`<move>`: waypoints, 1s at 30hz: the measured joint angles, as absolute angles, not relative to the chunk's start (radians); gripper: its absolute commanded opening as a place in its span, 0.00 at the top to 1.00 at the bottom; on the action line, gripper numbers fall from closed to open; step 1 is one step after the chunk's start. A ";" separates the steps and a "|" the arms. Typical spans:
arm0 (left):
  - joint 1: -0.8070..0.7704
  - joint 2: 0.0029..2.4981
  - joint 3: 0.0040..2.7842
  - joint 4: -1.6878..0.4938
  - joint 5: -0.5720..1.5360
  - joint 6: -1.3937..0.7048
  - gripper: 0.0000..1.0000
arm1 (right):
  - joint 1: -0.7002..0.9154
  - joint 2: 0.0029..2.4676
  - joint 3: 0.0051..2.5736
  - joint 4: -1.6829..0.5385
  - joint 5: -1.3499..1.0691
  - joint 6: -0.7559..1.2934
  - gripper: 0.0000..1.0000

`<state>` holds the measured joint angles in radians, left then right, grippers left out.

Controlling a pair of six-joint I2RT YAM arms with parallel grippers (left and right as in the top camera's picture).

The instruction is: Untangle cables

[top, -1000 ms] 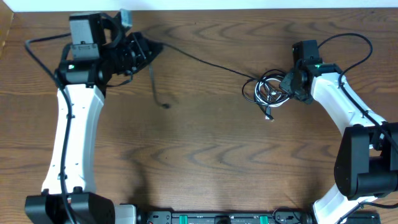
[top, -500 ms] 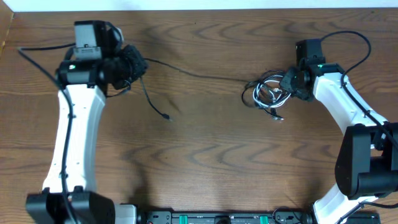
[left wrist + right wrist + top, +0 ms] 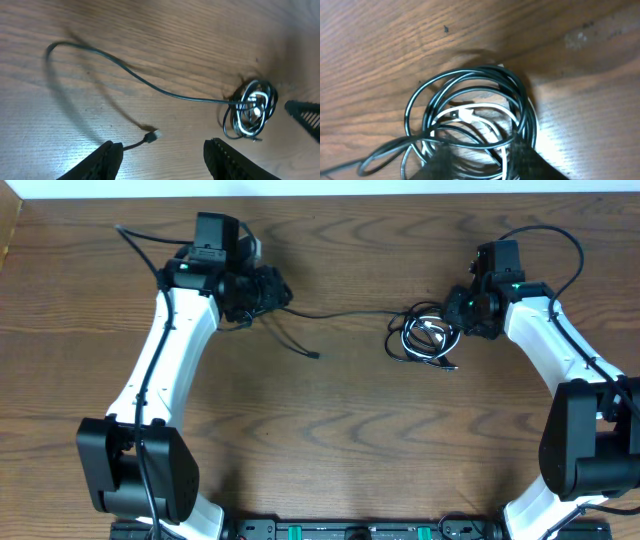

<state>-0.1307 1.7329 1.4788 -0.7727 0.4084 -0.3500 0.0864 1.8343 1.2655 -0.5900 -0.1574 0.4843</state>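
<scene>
A tangled bundle of black cables (image 3: pixel 425 340) with a white cable (image 3: pixel 470 114) coiled inside lies on the table at the right. One long black strand (image 3: pixel 345 312) leads from it to my left gripper (image 3: pixel 272 290). That strand's plug end (image 3: pixel 155 134) lies just ahead of the left finger (image 3: pixel 107 160). My left gripper (image 3: pixel 165 161) is open, and the cord runs past its left finger without being pinched. My right gripper (image 3: pixel 487 160) hovers at the bundle's right edge. Its blurred fingers stand apart, with coil strands crossing between them.
The wooden table (image 3: pixel 330 440) stretches toward the front, where a black rail (image 3: pixel 340 530) runs along the edge. Thick black arm wires loop above the right arm (image 3: pixel 560 240) and behind the left arm (image 3: pixel 140 240).
My left arm swung right toward the table's middle and its jaws opened. The long strand went slack and its plug end shifted right. My right jaws parted over the bundle.
</scene>
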 measured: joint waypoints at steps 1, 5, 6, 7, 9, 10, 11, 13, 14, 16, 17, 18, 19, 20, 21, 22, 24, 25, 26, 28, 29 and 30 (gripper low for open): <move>-0.139 1.733 1.479 -0.773 0.409 -0.339 0.41 | 0.086 1.834 1.266 -0.591 -0.155 0.493 0.79; -0.175 1.733 1.479 -0.774 0.408 -0.313 0.41 | 0.086 1.834 1.266 -0.609 -0.121 0.490 0.79; -0.184 1.734 1.479 -0.774 0.408 -0.309 0.41 | 0.086 1.834 1.266 -0.612 -0.116 0.488 0.80; -0.202 1.734 1.479 -0.772 0.406 -0.305 0.41 | 0.086 1.834 1.266 -0.614 -0.112 0.480 0.80; -0.240 1.741 1.479 -0.764 0.390 -0.297 0.41 | 0.086 1.834 1.266 -0.614 -0.109 0.465 0.79; -0.257 1.747 1.479 -0.762 0.385 -0.293 0.41 | 0.086 1.834 1.266 -0.615 -0.109 0.456 0.77; -0.279 1.758 1.479 -0.760 0.376 -0.290 0.41 | 0.086 1.834 1.266 -0.616 -0.113 0.446 0.76; -0.320 1.787 1.479 -0.756 0.362 -0.286 0.41 | 0.084 1.834 1.266 -0.617 -0.132 0.424 0.71; -0.340 1.803 1.479 -0.751 0.358 -0.283 0.41 | 0.084 1.834 1.266 -0.617 -0.146 0.413 0.69; -0.379 1.843 1.479 -0.726 0.352 -0.265 0.41 | 0.082 1.834 1.266 -0.619 -0.185 0.400 0.69; -0.399 1.863 1.479 -0.709 0.350 -0.253 0.41 | 0.082 1.834 1.266 -0.618 -0.206 0.396 0.69; -0.415 1.880 1.479 -0.696 0.348 -0.242 0.41 | 0.082 1.834 1.266 -0.618 -0.226 0.393 0.69; -0.433 1.900 1.479 -0.678 0.344 -0.231 0.41 | 0.082 1.834 1.266 -0.617 -0.241 0.390 0.69; -0.451 1.919 1.479 -0.661 0.341 -0.220 0.41 | 0.082 1.834 1.266 -0.615 -0.261 0.388 0.69; -0.469 1.938 1.479 -0.643 0.340 -0.210 0.41 | 0.082 1.834 1.266 -0.613 -0.274 0.387 0.69; -0.482 1.951 1.479 -0.625 0.339 -0.203 0.41 | 0.082 1.834 1.266 -0.611 -0.284 0.385 0.69; -0.507 1.978 1.479 -0.579 0.337 -0.184 0.41 | 0.082 1.834 1.266 -0.604 -0.300 0.385 0.68; -0.517 1.993 1.478 -0.553 0.337 -0.176 0.41 | 0.082 1.834 1.266 -0.601 -0.307 0.384 0.67; -0.522 2.000 1.479 -0.540 0.337 -0.173 0.41 | 0.082 1.834 1.266 -0.600 -0.310 0.384 0.67; -0.535 2.018 1.479 -0.517 0.337 -0.156 0.41 | 0.082 1.834 1.266 -0.600 -0.318 0.383 0.66; -0.540 2.025 1.479 -0.508 0.337 -0.148 0.41 | 0.082 1.834 1.266 -0.599 -0.320 0.382 0.66; -0.543 2.029 1.479 -0.504 0.337 -0.139 0.41 | 0.082 1.834 1.266 -0.599 -0.321 0.381 0.65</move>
